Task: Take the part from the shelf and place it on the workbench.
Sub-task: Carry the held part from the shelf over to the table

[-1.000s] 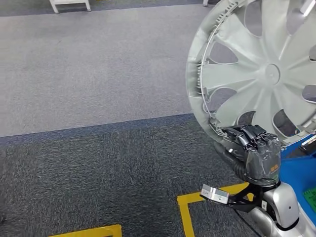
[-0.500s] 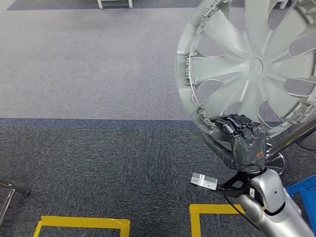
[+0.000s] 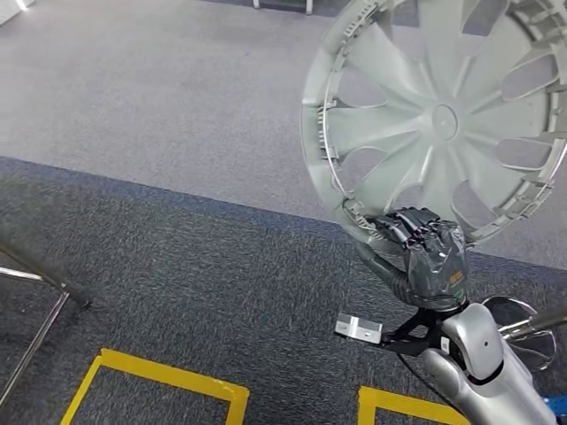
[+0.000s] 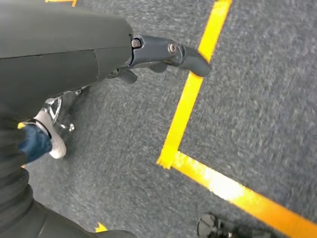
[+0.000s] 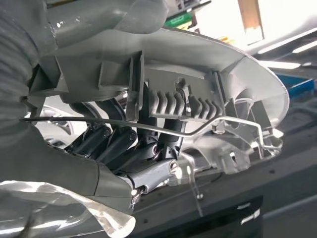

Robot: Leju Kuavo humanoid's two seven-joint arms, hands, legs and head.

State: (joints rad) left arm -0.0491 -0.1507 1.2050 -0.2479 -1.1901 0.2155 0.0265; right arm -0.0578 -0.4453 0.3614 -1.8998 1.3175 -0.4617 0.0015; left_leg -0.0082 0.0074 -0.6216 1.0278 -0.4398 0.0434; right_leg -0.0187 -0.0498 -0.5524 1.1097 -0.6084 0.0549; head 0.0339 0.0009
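Carpet [image 3: 167, 106] under the rig, light grey farther off and dark grey near me, with yellow floor tape [image 3: 167, 376] marking corners on the dark part.

The part is a silver wheel cover [image 3: 434, 115], spoked, held up in the air on my right side, roughly on edge with its spoked face toward the head camera, above the carpet. In the right wrist view I see the cover's rim from behind: clips, ribs and a wire retaining ring [image 5: 186, 130] running along it.

Right hand [image 3: 423, 250] grips the cover at its lower rim, dark fingers [image 5: 112, 144] curled in behind the rim.

Left hand [image 4: 112, 54] hangs above the carpet and tape; one dark finger [image 4: 176, 52] sticks out straight, nothing in it that I see. I cannot tell whether the rest is spread or curled.

A person's shoe [image 4: 50, 139] and blue trouser hem sit beside a chair base.
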